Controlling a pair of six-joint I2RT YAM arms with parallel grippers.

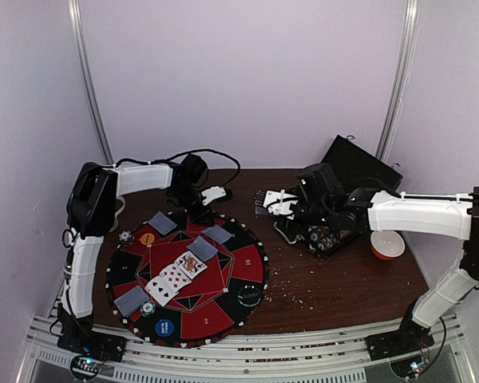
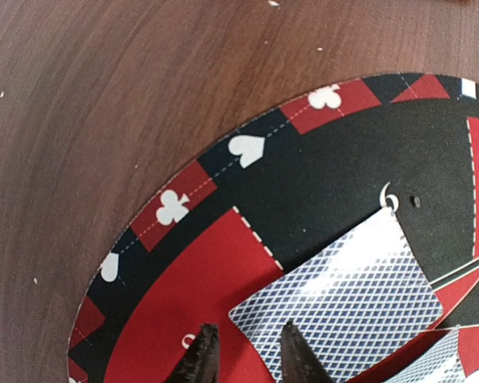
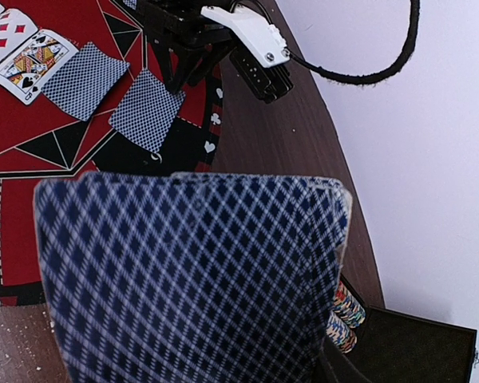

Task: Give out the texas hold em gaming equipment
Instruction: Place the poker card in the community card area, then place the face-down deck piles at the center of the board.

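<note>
My left gripper (image 1: 201, 214) hovers over the far edge of the round mat (image 1: 223, 307). In the left wrist view it (image 2: 246, 353) is open and empty. One fingertip (image 2: 297, 355) is over the corner of a face-down card (image 2: 343, 291) that lies flat on the mat (image 2: 191, 287). My right gripper (image 1: 267, 203) is shut on a deck of blue-backed cards (image 3: 191, 279), which hides its fingers. Face-down cards (image 1: 162, 223) (image 1: 216, 234) (image 1: 131, 301) and face-up cards (image 1: 176, 276) lie on the mat. So do chips (image 1: 126, 237) and yellow (image 1: 147, 238), blue (image 1: 164, 327) and black (image 1: 249, 296) discs.
An open black case (image 1: 335, 233) with stacked chips (image 3: 347, 311) lies under my right arm. An orange bowl (image 1: 387, 245) stands to its right. Crumbs are scattered on the brown table (image 1: 319, 287). White walls close in at the back and sides.
</note>
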